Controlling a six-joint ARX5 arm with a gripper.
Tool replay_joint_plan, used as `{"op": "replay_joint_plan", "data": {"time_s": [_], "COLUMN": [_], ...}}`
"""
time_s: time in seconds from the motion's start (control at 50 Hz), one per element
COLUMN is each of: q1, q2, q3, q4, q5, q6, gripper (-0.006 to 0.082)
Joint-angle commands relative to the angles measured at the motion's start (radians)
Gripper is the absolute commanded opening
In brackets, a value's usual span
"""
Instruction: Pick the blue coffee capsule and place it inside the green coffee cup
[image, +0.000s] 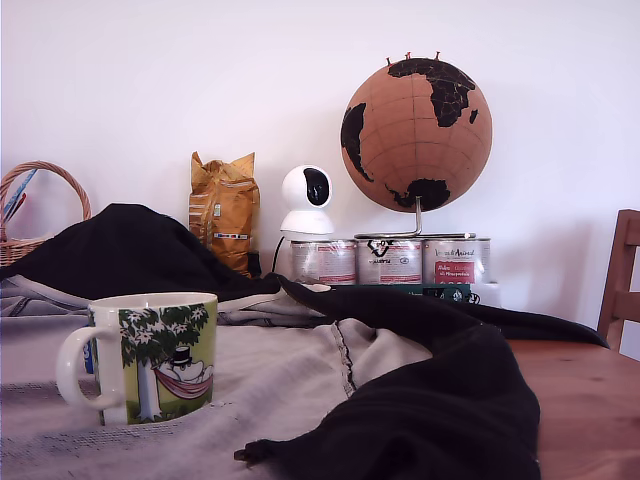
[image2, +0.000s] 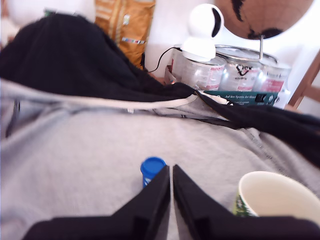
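Closed almost tip to tip, the gripper holds nothing between its jaws. Just beyond the fingertips, slightly off to one side, the blue coffee capsule stands on the grey cloth. On the jaws' other side sits the green coffee cup, mouth up, clear of them.

mug: glossy ceramic | capsule, just beyond the pincer tips: smooth blue plastic | cloth under it: matt grey knit | tins far behind: shiny metal | globe: rough cork
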Motion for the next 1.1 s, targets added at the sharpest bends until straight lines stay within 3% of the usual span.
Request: {"op": "replay_joint_plan", "data": {"time_s": [0.0, 0.08, 0.2, 0.26, 0.66, 0.82, 1.08], "q1": [-0.008, -0.015, -0.017, -0.019, -0.032, -0.032, -0.035], "q2": [0.042, 0.108, 0.222, 0.283, 0.688, 0.841, 1.091], "q3": [0.001, 0.001, 0.001, 0.001, 0.026, 0.09, 0.241], "q4": [0.047, 0.079, 0.137, 0.183, 0.471, 0.514, 0.531], "q5": [0.008, 0.011, 0.007, 0.007, 0.004, 0.012, 0.044], "q6": [0.067, 0.115, 0.131, 0.13, 0.193, 0.213, 0.252], "gripper": [0.0024, 0.0107, 0.0399, 0.0468, 0.0493, 0.0657, 0.066]}}
